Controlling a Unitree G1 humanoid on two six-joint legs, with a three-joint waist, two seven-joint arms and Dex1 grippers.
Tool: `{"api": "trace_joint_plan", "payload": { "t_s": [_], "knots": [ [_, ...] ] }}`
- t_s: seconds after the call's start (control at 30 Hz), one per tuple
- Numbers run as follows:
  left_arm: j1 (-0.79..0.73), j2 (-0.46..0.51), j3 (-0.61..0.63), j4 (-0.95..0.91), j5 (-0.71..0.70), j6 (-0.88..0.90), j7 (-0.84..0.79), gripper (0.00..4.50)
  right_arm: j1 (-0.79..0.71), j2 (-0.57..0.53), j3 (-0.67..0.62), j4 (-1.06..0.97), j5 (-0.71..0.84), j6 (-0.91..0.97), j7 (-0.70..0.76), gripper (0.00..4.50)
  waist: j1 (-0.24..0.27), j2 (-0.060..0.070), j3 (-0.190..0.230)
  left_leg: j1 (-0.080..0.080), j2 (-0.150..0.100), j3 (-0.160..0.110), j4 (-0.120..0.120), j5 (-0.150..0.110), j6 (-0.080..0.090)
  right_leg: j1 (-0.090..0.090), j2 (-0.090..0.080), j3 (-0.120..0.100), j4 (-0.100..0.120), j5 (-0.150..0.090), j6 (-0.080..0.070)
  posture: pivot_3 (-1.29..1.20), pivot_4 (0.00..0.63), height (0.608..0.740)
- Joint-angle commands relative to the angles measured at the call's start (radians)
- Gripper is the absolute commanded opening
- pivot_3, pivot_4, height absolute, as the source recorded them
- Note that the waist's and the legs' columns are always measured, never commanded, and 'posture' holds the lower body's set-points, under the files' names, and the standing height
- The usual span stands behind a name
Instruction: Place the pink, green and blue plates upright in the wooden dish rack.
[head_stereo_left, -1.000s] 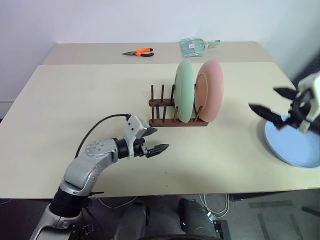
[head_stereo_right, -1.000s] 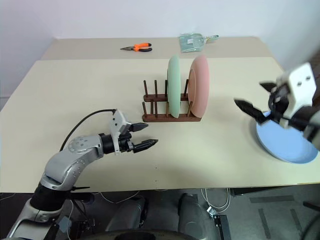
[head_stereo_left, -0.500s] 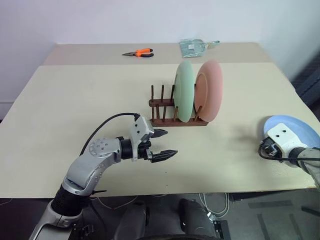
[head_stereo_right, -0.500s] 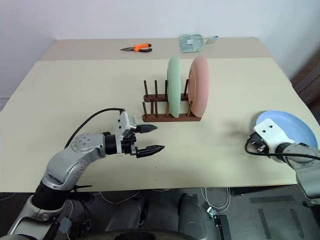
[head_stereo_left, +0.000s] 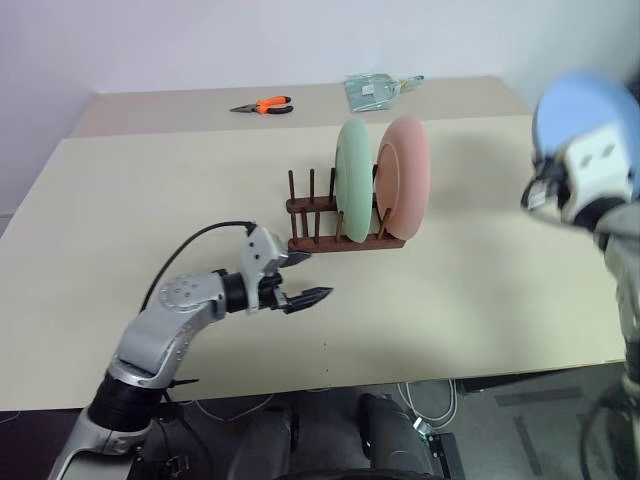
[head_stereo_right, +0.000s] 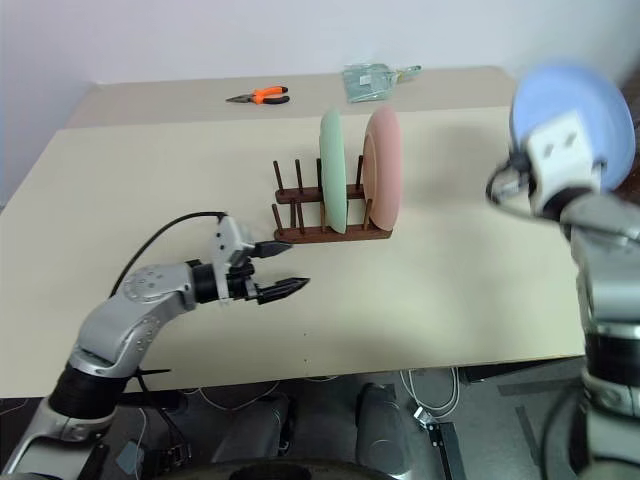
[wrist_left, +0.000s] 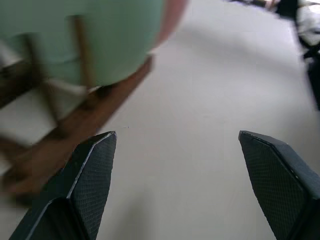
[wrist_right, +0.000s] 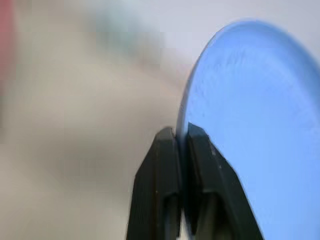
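Your right end effector (wrist_right: 181, 137), which hung open above the light blue round matte plate (head_stereo_left: 580, 112) 1 second ago while that plate lay flat at the tabletop's (head_stereo_left: 150, 220) right edge, has since dropped to it, pinched shut on its rim and lifted it clear; the plate now stands on edge in the air, well right of the small dark brown wooden dish rack (head_stereo_left: 340, 228). Judged from that, 2 of 3 plates are done: the pale mint green round plate (head_stereo_left: 352, 180) and the salmon pink round plate (head_stereo_left: 403, 178) stand upright side by side at the rack's right end, with bare pegs to their left for the blue one. Your left end effector (head_stereo_left: 302, 278) has barely shifted; it hovers low over the tabletop just in front of the rack, fingers spread wide, holding nothing. The right wrist view gives you what the head views cannot: both black fingers closed tight on the blue rim, 1 on each face. The left wrist view shows the green plate's lower edge seated against a peg and the rack's base bar close ahead. Orange-handled pliers (head_stereo_left: 262, 105) and a clear dustpan (head_stereo_left: 372, 90) lie at the far edge, well out of the way.
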Motion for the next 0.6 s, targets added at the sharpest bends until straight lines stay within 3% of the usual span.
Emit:
{"api": "trace_joint_plan", "payload": {
  "t_s": [0.03, 0.2, 0.37, 0.6],
  "knots": [
    [0.02, 0.048, 0.083, 0.05, 0.024, -0.069, -0.008, 4.04, -0.269, 0.146, -0.083, -0.153, 0.436, 0.173, -0.029, 0.04, -0.003, 0.0, 0.0, 0.0, 0.0, -0.001, 0.0, 0.0, 0.0, 0.0, 0.0, 0.0, 0.0, 0.001, 0.0, 0.0, 0.15, 0.74],
    [0.025, 0.071, 0.115, 0.102, 0.042, -0.108, -0.011, 4.04, -0.451, 0.442, -0.029, -0.153, 0.811, 0.303, -0.231, 0.04, 0.007, -0.007, -0.004, -0.001, 0.0, -0.007, -0.001, 0.0, 0.0, -0.001, -0.001, -0.002, 0.0, 0.002, -0.005, 0.0, 0.15, 0.74],
    [0.046, 0.091, 0.145, 0.121, 0.067, -0.145, -0.002, 4.04, -0.46, 0.671, 0.043, -0.053, 0.953, 0.333, -0.449, 0.04, 0.004, -0.006, -0.004, -0.002, -0.002, -0.006, 0.0, 0.0, 0.0, -0.003, -0.003, 0.001, 0.0, 0.002, -0.006, 0.0, 0.15, 0.74],
    [0.097, 0.112, 0.198, 0.093, 0.058, -0.164, -0.004, 4.04, -0.388, 0.794, 0.095, -0.018, 1.046, 0.357, -0.672, 0.04, -0.003, -0.006, -0.004, -0.001, -0.001, -0.005, -0.012, 0.005, -0.007, -0.012, 0.0, 0.002, 0.005, 0.006, -0.005, 0.0, 0.15, 0.74]
  ]
}}
